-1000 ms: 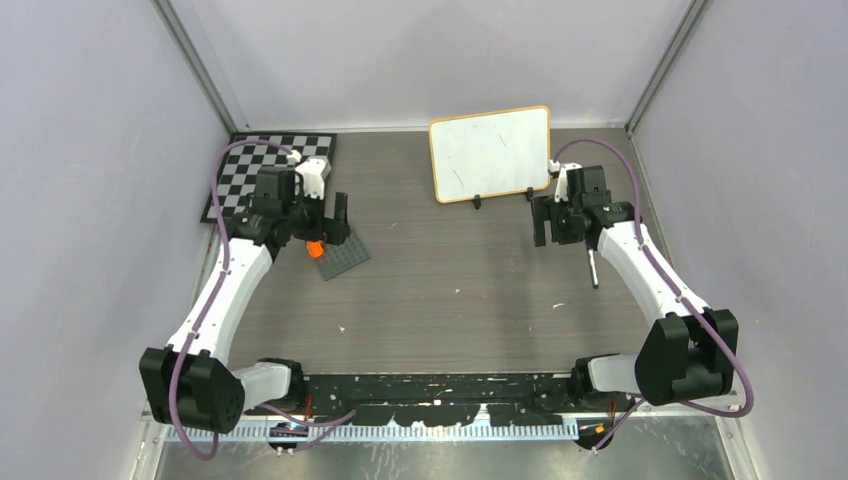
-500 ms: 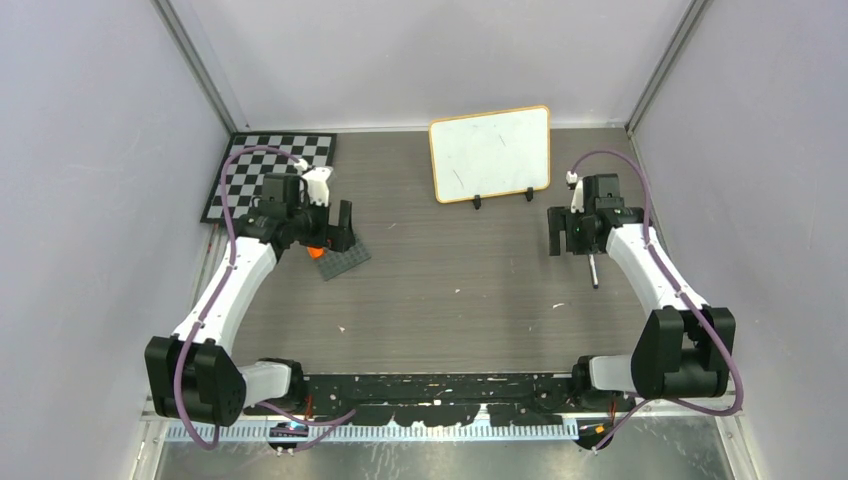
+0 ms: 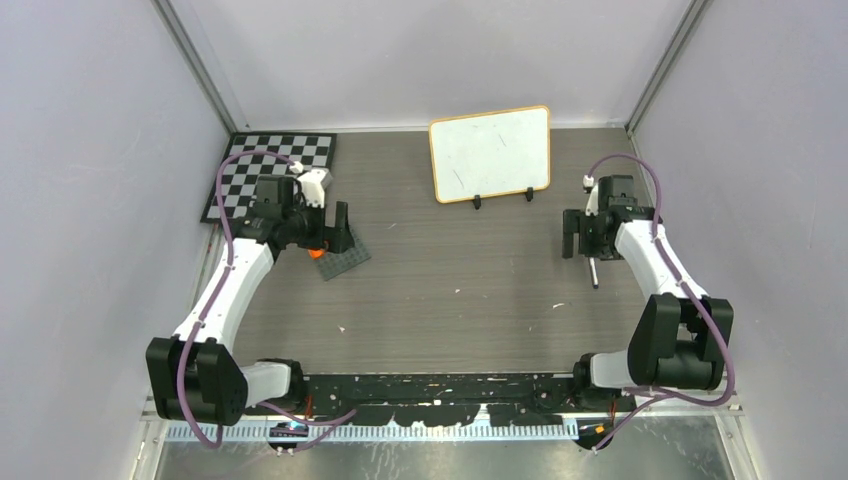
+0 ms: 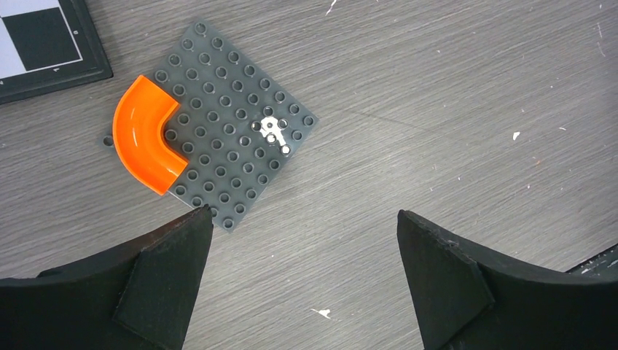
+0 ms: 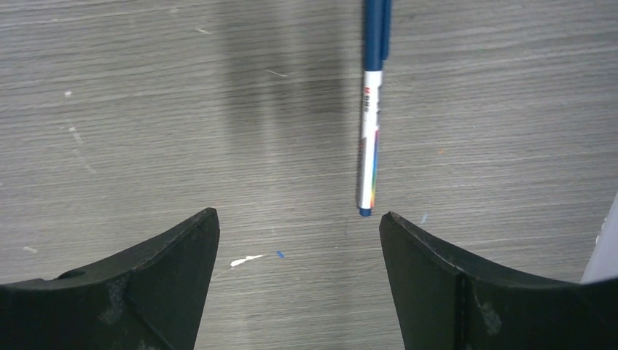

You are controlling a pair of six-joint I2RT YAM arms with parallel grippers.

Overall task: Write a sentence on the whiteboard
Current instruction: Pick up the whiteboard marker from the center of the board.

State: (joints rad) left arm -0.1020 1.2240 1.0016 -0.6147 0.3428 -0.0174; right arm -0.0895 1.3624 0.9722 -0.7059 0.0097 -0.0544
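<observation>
Pen-pickup step, I reckon: right gripper (image 5: 299,219) hovers spread wide, marker (image 5: 370,146) lying on the tabletop (image 5: 146,109) just ahead, off toward one finger, whiteboard (image 3: 490,155) standing well beyond-left with nothing written yet, left gripper (image 4: 302,215) spread and empty, so next I center, drop, pinch.

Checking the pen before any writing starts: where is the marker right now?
The marker lies loose on the table at the right side of the top view, beside the open right tool and nearer the arm bases than the whiteboard.
</observation>
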